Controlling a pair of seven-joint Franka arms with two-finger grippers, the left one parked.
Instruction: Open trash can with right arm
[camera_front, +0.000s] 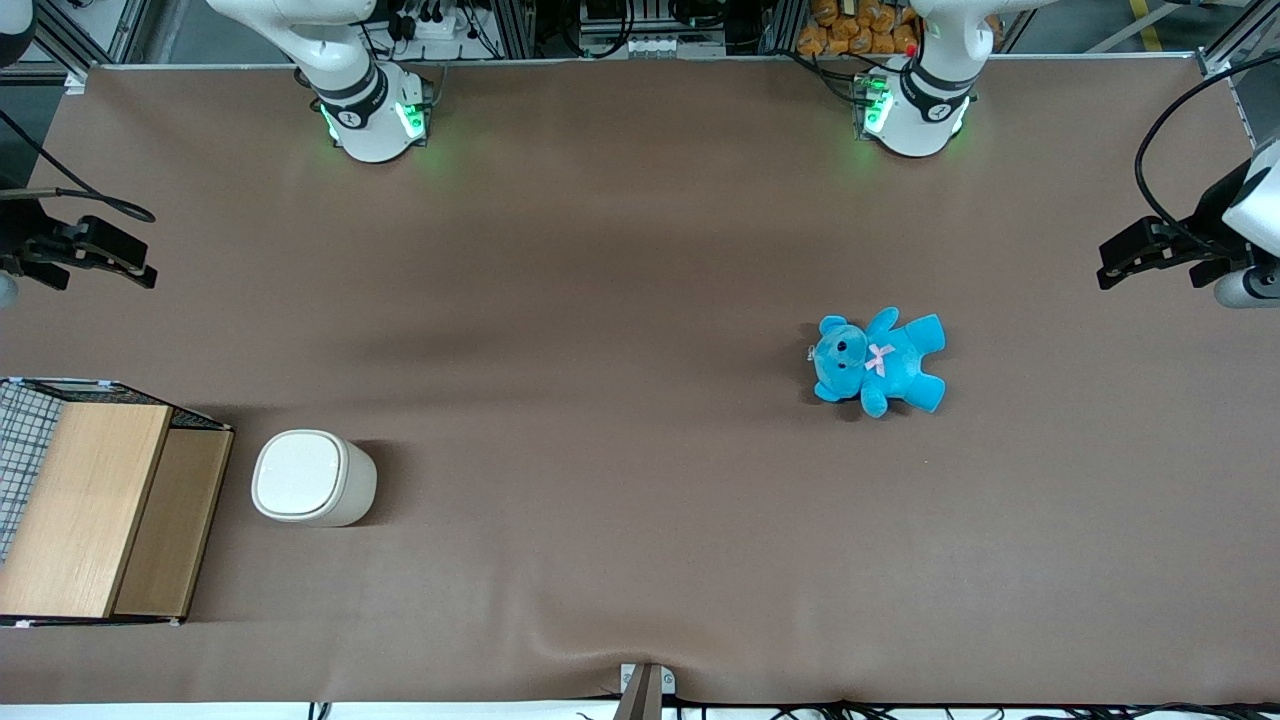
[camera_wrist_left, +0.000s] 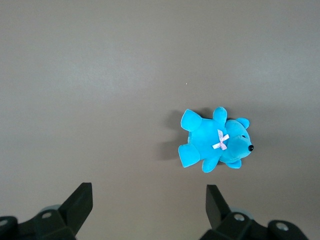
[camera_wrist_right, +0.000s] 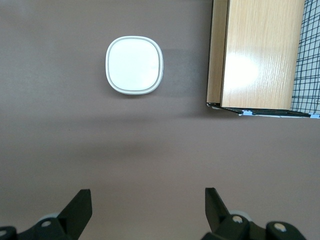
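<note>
Wooden box (camera_front: 95, 510) just beside the trash can (camera_front: 312, 478), toward the working arm's end of the brown worktop (camera_front: 600, 500). Blue teddy bear (camera_front: 878, 361) well apart, toward the parked arm's end. Trash can upright, flat lid (camera_wrist_right: 134, 64) closed, facing up. End effector (camera_wrist_right: 147, 212) hovers high, fingers spread wide, holding nothing.

One trash can (camera_front: 312, 478), lid shut, stands at about 8 o'clock on the table (camera_front: 600, 300). One wooden box (camera_front: 95, 510) sits beside it. One blue teddy bear (camera_front: 878, 362) lies at 3 o'clock. One gripper (camera_wrist_right: 147, 212), fingers spread, hangs above.
</note>
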